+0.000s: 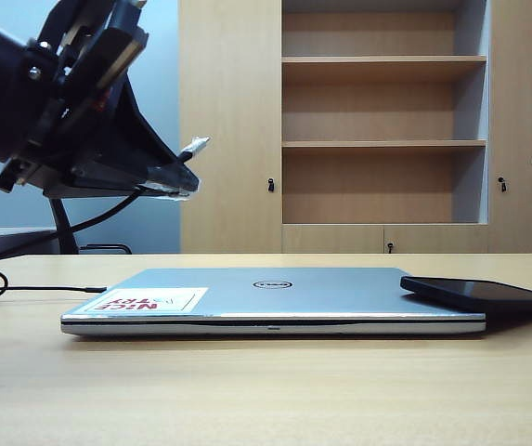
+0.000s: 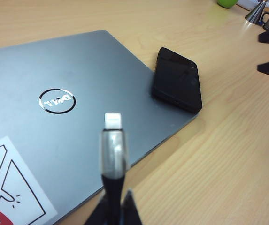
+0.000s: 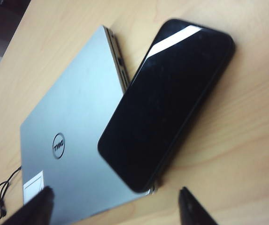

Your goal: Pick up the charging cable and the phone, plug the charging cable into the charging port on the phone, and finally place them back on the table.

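Phone (image 3: 165, 101) lying screen up, one end propped on corner of closed silver laptop (image 1: 275, 297), other end down toward table (image 1: 247, 400); tilted, glossy, not yet lifted. Charging port not resolvable in any view, too small.

Charging cable (image 2: 113, 157) already off the table at plug end: silvery-white tip sticking out past left gripper (image 1: 168, 181), pointing up and to the right in exterior view, well above laptop. Rest of black cord drooping down from gripper, looping on table at far left.

Left gripper clamped tight on cable just behind the plug, hovering over laptop's left side, well apart from phone. In left wrist view, plug tip aimed roughly across laptop lid w/ phone further off to one side.

Right gripper (image 3: 118, 206) above phone, fingers spread wide, dark tips on either side of phone's near end, touching nothing. Barely visible in exterior view, only a dark sliver at right edge.

Step in hand, by judgement: cable pick done, phone pick about to begin. Next: lower right gripper so fingers straddle phone's long edges, close gently, lift clear of laptop. Slick tilted glass, so risk of sliding off laptop corner if nudged. Then bring phone's short edge toward plug, align w/ care; tiny socket, little tolerance.
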You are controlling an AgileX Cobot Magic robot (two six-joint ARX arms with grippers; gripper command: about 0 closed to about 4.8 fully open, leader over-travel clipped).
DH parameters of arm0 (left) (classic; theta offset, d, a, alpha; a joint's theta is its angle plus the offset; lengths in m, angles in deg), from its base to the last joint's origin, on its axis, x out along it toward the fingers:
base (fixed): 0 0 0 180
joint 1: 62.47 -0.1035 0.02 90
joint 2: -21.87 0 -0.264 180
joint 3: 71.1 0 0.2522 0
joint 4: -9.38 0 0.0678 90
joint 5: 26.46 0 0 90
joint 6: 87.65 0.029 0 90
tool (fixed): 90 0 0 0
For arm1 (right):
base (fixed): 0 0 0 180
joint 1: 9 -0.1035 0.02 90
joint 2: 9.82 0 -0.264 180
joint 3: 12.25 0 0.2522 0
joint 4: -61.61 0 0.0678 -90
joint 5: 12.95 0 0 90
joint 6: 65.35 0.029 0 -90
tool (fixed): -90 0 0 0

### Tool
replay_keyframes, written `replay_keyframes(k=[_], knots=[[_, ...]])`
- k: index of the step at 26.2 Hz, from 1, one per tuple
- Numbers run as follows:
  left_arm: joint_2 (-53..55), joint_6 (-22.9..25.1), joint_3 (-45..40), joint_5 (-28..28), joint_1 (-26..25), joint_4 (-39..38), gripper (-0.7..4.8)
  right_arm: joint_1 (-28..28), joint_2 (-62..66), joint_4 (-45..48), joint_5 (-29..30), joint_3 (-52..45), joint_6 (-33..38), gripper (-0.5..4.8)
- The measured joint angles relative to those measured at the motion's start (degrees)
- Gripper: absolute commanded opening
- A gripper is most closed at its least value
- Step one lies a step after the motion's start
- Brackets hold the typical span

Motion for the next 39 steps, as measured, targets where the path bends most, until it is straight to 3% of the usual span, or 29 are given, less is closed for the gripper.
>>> replay_keyframes(k=[10, 21, 31, 39], knots=[[0.0, 0.0, 0.0, 0.0, 0.0, 0.0, -0.06, 0.2, 17.1, 13.4, 1.9, 0.0, 5.2, 3.69], [0.0, 0.0, 0.0, 0.0, 0.0, 0.0, -0.06, 7.9, 30.5, 23.3, 13.2, -0.3, 6.9, 3.7], [0.0, 0.2, 0.0, 0.0, 0.0, 0.0, -0.06, 7.9, 38.6, 31.8, 19.6, -0.2, 7.9, 3.69], [0.0, 0.2, 0.0, 0.0, 0.0, 0.0, -0.06, 7.6, 40.8, 35.0, 20.0, 0.0, 7.9, 3.69]])
